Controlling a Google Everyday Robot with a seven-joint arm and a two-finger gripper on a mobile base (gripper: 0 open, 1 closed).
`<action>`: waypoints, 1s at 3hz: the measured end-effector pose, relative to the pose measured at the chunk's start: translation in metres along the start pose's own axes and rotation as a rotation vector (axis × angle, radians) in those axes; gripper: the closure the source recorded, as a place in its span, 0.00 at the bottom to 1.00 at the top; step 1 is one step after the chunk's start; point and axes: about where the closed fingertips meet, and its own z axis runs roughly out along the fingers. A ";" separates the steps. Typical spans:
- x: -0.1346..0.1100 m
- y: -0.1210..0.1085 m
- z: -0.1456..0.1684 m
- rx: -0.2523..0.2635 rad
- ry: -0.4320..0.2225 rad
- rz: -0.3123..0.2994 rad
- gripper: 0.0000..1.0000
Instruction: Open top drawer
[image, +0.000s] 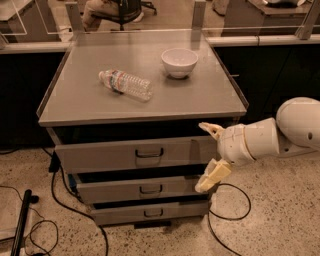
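Note:
The top drawer (100, 156) is the widest grey metal drawer front under the cabinet top, with a small dark pull handle (149, 153) at its centre. It stands out slightly, with a dark gap above it. My gripper (209, 156) is at the drawer's right end, in front of the cabinet. Its two cream fingers are spread apart, one (211, 129) up near the drawer's top edge, the other (212, 176) down by the middle drawer. It holds nothing. The white arm (270, 137) reaches in from the right.
A clear plastic water bottle (126, 84) lies on the grey cabinet top (75, 100), and a white bowl (179, 62) stands behind it. Two narrower drawers (145, 189) sit below. Black cables (60, 200) lie on the speckled floor on both sides.

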 end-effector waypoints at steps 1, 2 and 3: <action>0.015 -0.001 0.015 -0.005 -0.005 0.006 0.00; 0.025 -0.010 0.029 0.003 -0.015 0.002 0.00; 0.030 -0.024 0.042 0.008 -0.041 0.003 0.00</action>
